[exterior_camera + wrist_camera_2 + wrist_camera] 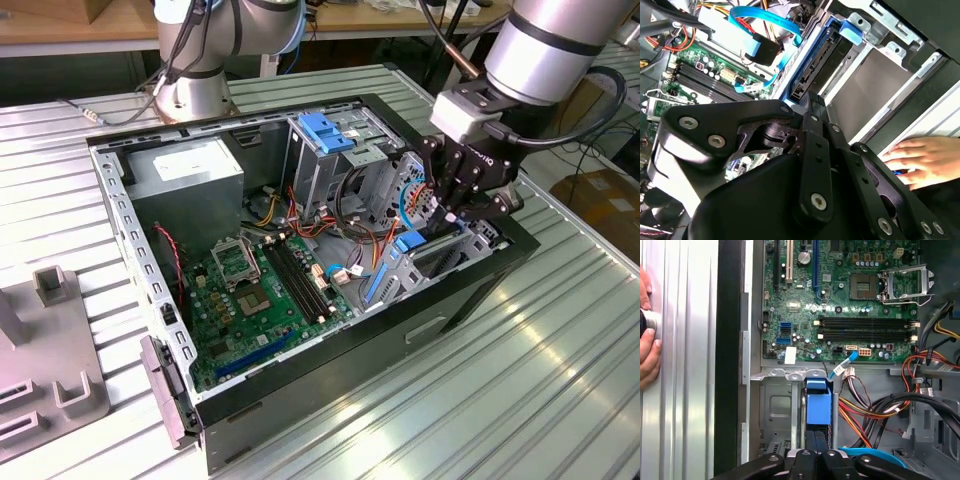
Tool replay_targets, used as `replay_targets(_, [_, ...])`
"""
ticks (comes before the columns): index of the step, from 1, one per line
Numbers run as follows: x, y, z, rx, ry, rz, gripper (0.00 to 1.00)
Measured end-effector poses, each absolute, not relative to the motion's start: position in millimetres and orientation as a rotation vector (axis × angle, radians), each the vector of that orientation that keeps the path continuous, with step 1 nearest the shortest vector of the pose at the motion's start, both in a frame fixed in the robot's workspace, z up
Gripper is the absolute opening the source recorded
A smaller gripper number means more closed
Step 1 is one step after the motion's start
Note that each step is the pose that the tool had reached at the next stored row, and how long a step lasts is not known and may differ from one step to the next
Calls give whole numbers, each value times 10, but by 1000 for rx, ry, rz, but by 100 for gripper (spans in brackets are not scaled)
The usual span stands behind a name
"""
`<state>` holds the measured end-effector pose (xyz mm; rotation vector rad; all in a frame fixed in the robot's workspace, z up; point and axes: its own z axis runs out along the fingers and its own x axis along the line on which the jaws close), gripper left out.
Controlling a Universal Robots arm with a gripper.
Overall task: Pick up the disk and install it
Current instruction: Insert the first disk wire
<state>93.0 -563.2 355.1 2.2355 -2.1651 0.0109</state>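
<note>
The disk (403,265) stands on edge in the drive bay at the case's front corner on the exterior view's right, blue rails along its sides. Both wrist views show its blue rail (818,407) and dark edge (815,65) running down into the metal slot. My gripper (451,217) hangs directly over it. The fingers (811,446) are shut together with nothing between them. Their tips (811,104) sit at the disk's outer end, but whether they touch it is unclear.
The open computer case (330,370) lies on a ribbed metal table. Inside are the green motherboard (262,300), a grey power-supply box (190,175), a metal cage with a blue latch (325,130) and loose cables (875,410). A person's hand (922,160) rests on the table beside the case.
</note>
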Motion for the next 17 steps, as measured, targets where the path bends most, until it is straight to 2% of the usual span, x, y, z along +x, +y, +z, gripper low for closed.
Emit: replay_targets(17, [1075,-5632,3609,2353,-2037,14,10])
